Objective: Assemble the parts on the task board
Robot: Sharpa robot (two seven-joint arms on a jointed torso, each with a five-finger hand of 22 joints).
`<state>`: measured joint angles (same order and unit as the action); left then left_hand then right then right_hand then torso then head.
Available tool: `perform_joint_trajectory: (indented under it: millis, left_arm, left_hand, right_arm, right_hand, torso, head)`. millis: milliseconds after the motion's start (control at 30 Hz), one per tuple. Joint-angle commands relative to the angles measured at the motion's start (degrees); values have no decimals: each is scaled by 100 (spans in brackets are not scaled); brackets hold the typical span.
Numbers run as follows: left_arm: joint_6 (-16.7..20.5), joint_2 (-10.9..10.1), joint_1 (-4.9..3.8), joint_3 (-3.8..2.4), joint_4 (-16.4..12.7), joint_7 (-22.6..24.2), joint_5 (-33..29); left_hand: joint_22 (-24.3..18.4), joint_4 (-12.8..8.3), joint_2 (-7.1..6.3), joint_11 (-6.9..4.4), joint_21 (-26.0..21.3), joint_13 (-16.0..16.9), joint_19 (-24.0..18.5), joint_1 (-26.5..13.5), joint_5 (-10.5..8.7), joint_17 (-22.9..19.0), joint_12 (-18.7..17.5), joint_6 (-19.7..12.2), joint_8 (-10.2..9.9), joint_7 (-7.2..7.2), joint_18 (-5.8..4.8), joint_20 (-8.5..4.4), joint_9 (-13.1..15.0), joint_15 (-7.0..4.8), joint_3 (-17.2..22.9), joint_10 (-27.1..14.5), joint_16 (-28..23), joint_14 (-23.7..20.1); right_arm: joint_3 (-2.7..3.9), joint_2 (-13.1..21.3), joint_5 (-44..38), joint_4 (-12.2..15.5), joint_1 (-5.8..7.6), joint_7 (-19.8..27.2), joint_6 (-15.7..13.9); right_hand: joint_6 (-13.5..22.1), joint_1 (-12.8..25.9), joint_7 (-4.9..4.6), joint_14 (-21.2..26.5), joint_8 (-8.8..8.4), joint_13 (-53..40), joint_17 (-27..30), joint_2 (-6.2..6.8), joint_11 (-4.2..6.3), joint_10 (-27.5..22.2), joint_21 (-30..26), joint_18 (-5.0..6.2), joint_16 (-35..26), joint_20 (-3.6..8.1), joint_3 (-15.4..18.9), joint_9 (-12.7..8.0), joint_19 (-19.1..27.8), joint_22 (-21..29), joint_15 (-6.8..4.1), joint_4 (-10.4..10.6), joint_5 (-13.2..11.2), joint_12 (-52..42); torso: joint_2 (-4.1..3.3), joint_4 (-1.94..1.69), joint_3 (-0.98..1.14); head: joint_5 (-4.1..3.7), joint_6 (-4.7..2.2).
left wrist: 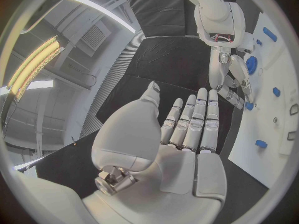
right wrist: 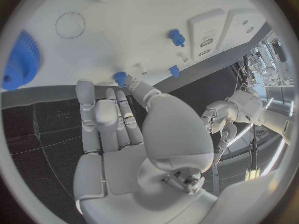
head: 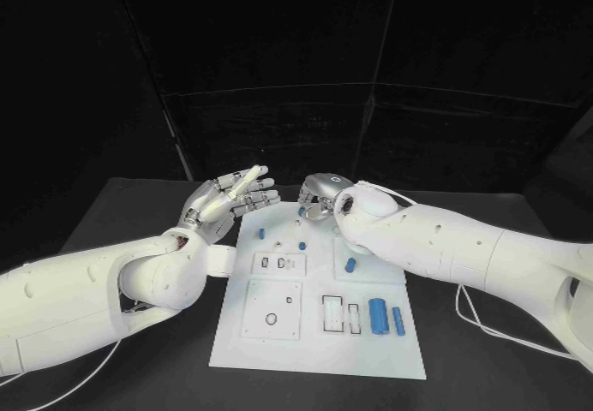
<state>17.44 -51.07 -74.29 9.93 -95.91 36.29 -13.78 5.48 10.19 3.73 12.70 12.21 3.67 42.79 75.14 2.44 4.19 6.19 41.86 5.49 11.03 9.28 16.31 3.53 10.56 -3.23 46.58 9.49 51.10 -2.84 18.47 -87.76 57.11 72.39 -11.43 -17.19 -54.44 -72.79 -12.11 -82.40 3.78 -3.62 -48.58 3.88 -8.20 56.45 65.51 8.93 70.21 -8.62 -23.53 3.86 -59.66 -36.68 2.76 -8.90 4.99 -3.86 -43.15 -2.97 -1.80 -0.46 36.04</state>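
The task board (head: pixel 324 342) is a white rectangular plate lying flat on the black table (head: pixel 148 205), long axis running away from the robot. Small blue parts (head: pixel 378 316) lie on it. The left hand (head: pixel 232 199) hovers released, fingers extended. The right hand (head: pixel 324 195) touches a small blue gear (right wrist: pixel 119 78) with its thumb tip; whether it grasps it cannot be told

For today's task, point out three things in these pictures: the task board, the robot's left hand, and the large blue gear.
task board (head: pixel 371 351): head view, bare near part of the white plate.
left hand (head: pixel 231 199): head view, middle of the open palm.
large blue gear (right wrist: pixel 20 59): right wrist view, its toothed face.
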Motion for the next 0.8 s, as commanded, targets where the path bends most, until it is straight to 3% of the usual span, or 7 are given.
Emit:
perform_joint_trajectory:
  millis: [33,200,367,600,700,767,800]
  left_arm:
    - [-51,1,-15,-4,3,20,43]
    - [-61,-10,-18,-4,15,25,43]
    - [-84,-38,-20,-4,33,39,43]
    - [-87,-108,-22,-3,56,50,42]
    - [-122,-111,-22,-3,86,70,42]
    - [-139,-108,-22,-3,117,80,42]
    - [-146,-106,-22,-3,134,84,42]
  left_hand:
    - [-9,-25,56,44,-28,-3,45,7,21,-8,-22,-30,-20,453,58,9,-7,23,-12,-10,-29,16]
    - [-9,-25,56,44,-28,-3,45,7,21,-8,-22,-30,-20,453,58,9,-7,23,-12,-10,-29,16]
    - [-10,-25,57,44,-29,-3,45,7,21,-8,-23,-28,-20,453,58,9,-7,23,-12,-10,-29,16]
    - [-11,-27,57,44,-30,-3,47,7,21,-9,-25,-23,-21,453,58,9,-7,24,-14,-10,-31,17]
    - [-12,-29,57,44,-31,-3,48,8,21,-9,-26,-16,-21,453,58,9,-6,24,-15,-10,-32,18]
    - [-13,-31,57,44,-33,-3,48,8,21,-10,-27,-9,-21,452,58,9,-5,24,-16,-9,-33,18]
    - [-13,-31,57,44,-33,-3,48,8,21,-10,-27,-9,-21,452,58,9,-5,24,-16,-9,-33,18]
  right_arm:
    - [2,35,2,24,13,74,14]
    - [4,249,88,249,12,132,-227]
    - [230,713,407,731,11,215,-547]
    - [408,1624,1321,1521,17,44,-616]
    - [426,1844,1518,1648,24,-27,-455]
    - [433,1947,1606,1688,29,-61,-366]
    - [435,1990,1640,1696,30,-84,-312]
  right_hand:
    - [69,-24,5,32,-24,-1,80,79,-9,-123,-56,108,-52,-11,121,-6,33,80,3,29,-47,-7]
    - [47,-42,16,16,-2,-21,112,62,7,-78,-84,111,-72,-8,270,10,10,109,-3,89,-50,-102]
    - [-57,-109,41,-42,17,-63,-24,4,66,310,-46,100,7,23,295,25,-69,46,-47,112,66,-341]
    - [-61,16,354,-310,25,-731,-1054,250,485,1954,422,-50,600,304,600,23,-674,-794,-381,216,469,-1601]
    - [79,67,376,-448,31,-2165,-1902,328,554,1965,645,-127,1065,401,934,21,-955,-1186,-424,351,537,-3131]
    - [239,50,247,-464,87,-4094,-2331,241,538,1574,669,-215,1293,254,1217,40,-981,-1229,-435,557,588,-4991]
    - [314,67,278,-493,72,-4579,-2543,199,460,1638,685,-160,1381,309,1268,32,-998,-1259,-356,620,573,-5434]
  torso:
    - [1,6,1]
    - [4,17,8]
    - [5,23,12]
    - [25,68,8]
    - [30,96,19]
    - [24,95,23]
    - [24,100,26]
  head:
    - [16,-8]
    - [11,-18]
    - [-9,-41]
    - [-18,-82]
    - [-1,-88]
    - [-18,-95]
    - [-22,-93]
